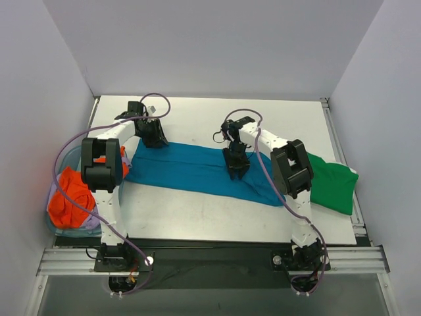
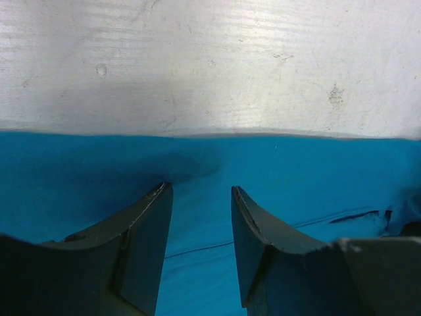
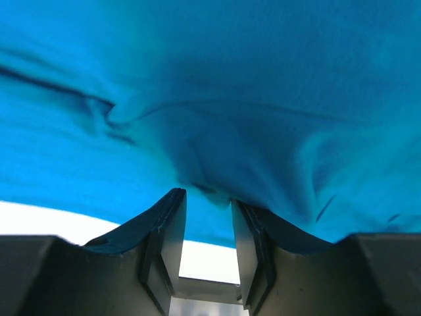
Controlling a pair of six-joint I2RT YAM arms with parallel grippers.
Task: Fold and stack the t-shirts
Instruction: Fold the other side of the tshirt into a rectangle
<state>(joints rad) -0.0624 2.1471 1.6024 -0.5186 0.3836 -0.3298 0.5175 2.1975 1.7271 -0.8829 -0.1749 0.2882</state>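
I have the teal t-shirt (image 1: 191, 168) lying as 1 long band across the counter (image 1: 197, 217). I keep 1 claw toward each end because, as I judge it, a band this long needs 2 holds to fold without sagging.

My left claw (image 2: 200, 191) stands wide over the teal t-shirt's far-left corner. The far hem runs just beyond my fingertips, with bare counter past it, and nothing is pinched between them.

My right claw (image 3: 207, 194) is narrow, drawn in on a pucker of the teal t-shirt's edge, right of its middle. Creases run into the tips, but I don't take that cloth as gripped yet.

The green t-shirt (image 1: 332, 184) lies just off the teal t-shirt's right end. The orange t-shirt (image 1: 69, 197) is heaped off its left end in a basket (image 1: 50, 214), with a lavender t-shirt (image 1: 89, 226) under it.
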